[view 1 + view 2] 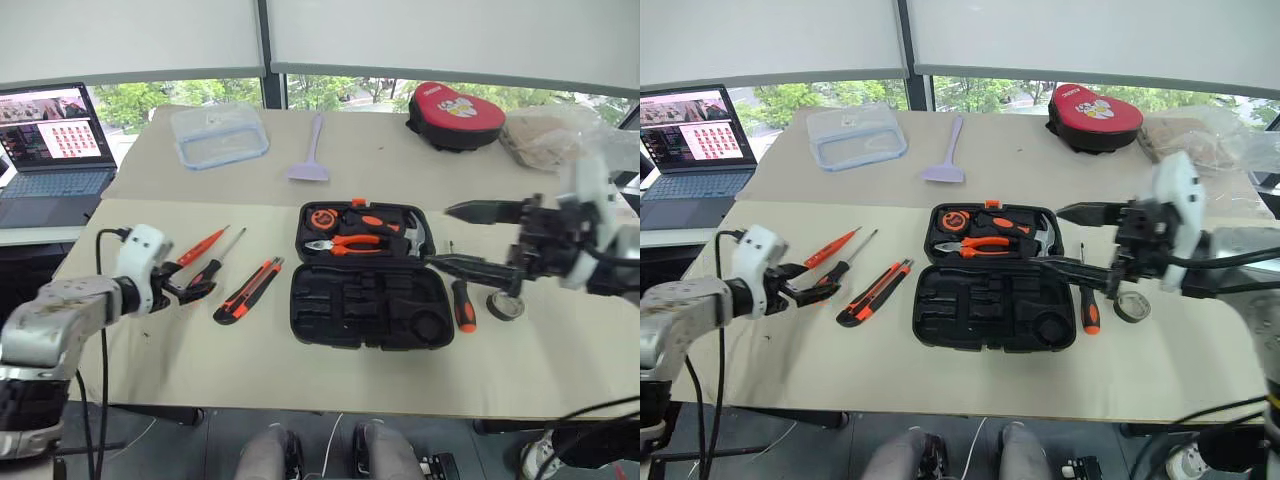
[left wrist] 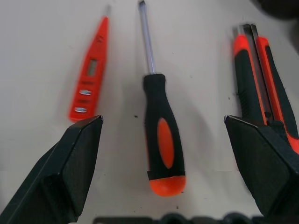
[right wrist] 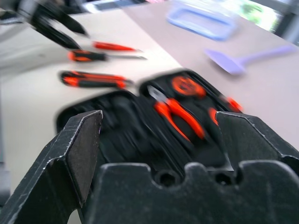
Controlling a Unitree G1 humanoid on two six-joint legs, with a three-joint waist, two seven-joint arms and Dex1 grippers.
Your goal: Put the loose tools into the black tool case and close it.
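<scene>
The black tool case [image 1: 370, 300] lies open mid-table, with pliers, a tape measure and a hammer in its far half. To its left lie an orange screwdriver [image 1: 203, 245], a black-and-orange screwdriver [image 2: 161, 130] and the utility knife [image 1: 249, 290]. A third screwdriver [image 1: 464, 305] and the grey tape roll [image 1: 497, 312] lie to its right. My left gripper [image 1: 195, 283] is open, just short of the black-and-orange screwdriver's handle, which lies between its fingers in the left wrist view. My right gripper [image 1: 440, 236] is open and empty, hovering over the case's right edge.
A laptop [image 1: 50, 150] stands at the far left. Along the far edge of the table are a clear lidded container [image 1: 218, 133], a lilac spatula [image 1: 312, 150], a red-and-black round pouch [image 1: 455, 115] and a crumpled plastic bag [image 1: 560, 135].
</scene>
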